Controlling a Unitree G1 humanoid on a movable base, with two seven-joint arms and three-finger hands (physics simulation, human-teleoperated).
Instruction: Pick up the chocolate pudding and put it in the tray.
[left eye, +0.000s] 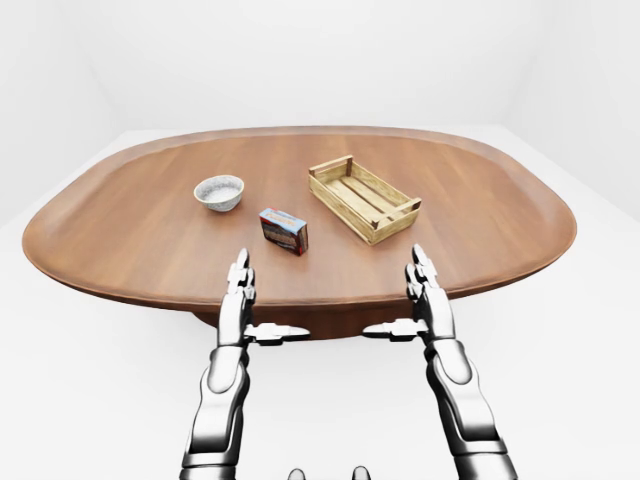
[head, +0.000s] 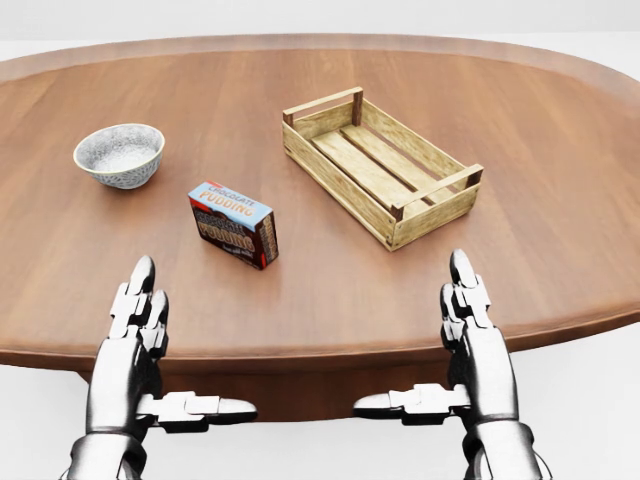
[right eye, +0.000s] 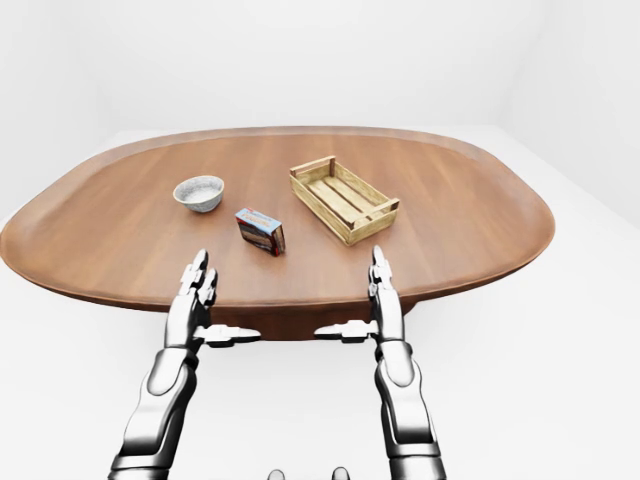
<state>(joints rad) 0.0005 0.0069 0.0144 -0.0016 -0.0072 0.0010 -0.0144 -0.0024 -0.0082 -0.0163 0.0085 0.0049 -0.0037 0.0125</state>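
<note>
The chocolate pudding box (head: 233, 223), blue-topped with dark red sides, stands on the oval wooden table (head: 560, 150) left of middle in the head view. To its right lies the slatted wooden tray (head: 378, 164), nothing inside it. My left hand (head: 150, 345) hovers over the table's lower edge, below and left of the box, fingers stretched out and open. My right hand (head: 455, 345) mirrors it at the lower right, below the tray's near corner, also open. Neither hand touches anything.
A small speckled ceramic bowl (head: 120, 154) sits on the table at the upper left of the pudding box. White floor and walls surround the table (left eye: 300, 190).
</note>
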